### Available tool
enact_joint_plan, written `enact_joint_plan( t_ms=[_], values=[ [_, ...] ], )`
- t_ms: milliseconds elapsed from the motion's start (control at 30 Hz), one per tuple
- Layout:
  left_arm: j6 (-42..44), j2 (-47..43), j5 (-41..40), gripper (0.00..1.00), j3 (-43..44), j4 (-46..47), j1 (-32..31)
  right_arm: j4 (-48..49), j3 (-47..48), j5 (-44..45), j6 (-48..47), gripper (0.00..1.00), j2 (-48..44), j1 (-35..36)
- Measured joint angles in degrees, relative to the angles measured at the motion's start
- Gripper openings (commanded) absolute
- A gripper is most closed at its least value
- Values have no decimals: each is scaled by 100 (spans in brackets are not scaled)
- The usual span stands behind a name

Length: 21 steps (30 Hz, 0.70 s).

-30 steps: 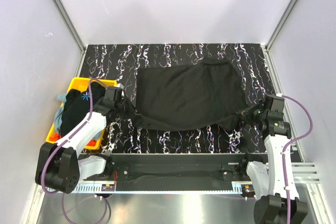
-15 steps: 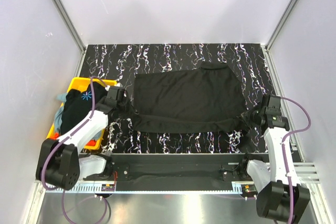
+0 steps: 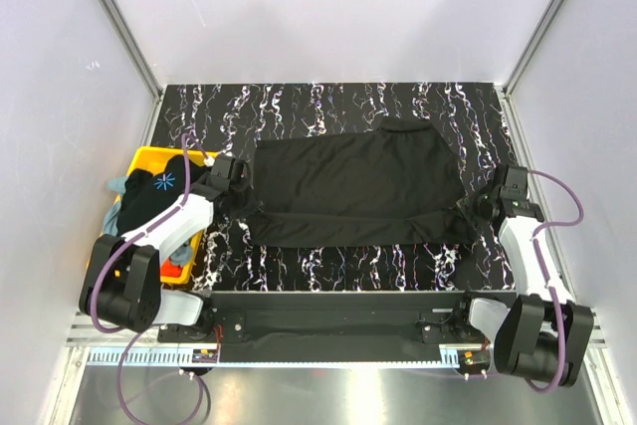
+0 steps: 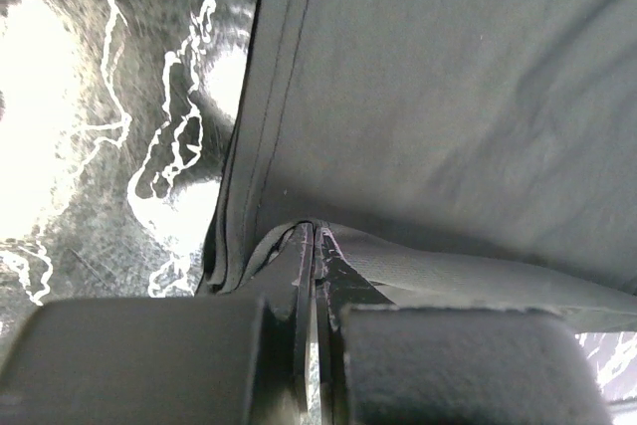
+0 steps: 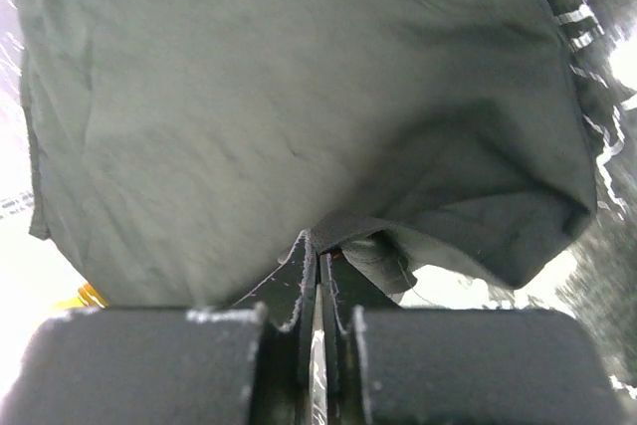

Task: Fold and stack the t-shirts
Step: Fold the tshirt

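Note:
A plain black t-shirt (image 3: 353,186) lies spread on the marbled table, its near edge folded up in a band. My left gripper (image 3: 243,201) is shut on the shirt's near left corner; in the left wrist view the cloth (image 4: 448,97) is pinched at my fingertips (image 4: 317,231). My right gripper (image 3: 476,210) is shut on the near right corner; the right wrist view shows the shirt (image 5: 279,116) pinched between the tips (image 5: 318,241). Other t-shirts, one black with a pale-blue starburst (image 3: 159,186), a grey-blue one (image 3: 115,186) and an orange-red one (image 3: 177,268), lie heaped in a yellow bin.
The yellow bin (image 3: 147,158) stands at the left table edge beside my left arm. White walls with metal frame posts (image 3: 119,27) enclose the table. A black rail (image 3: 338,301) runs along the near edge between the arm bases.
Both grippers have carried the shirt's near edge away from the bases and over onto the shirt. The shirt now lies flatter and shorter front to back.

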Motion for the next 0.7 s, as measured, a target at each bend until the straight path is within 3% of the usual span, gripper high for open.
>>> enact_joint_plan(
  t_ms=[200, 700],
  values=[
    [2, 107, -120, 0, 144, 7, 0, 323, 212, -105, -90, 0, 411, 0],
    [2, 328, -391, 0, 221, -55, 0, 754, 708, -675, -837, 2, 1602, 0]
  ],
)
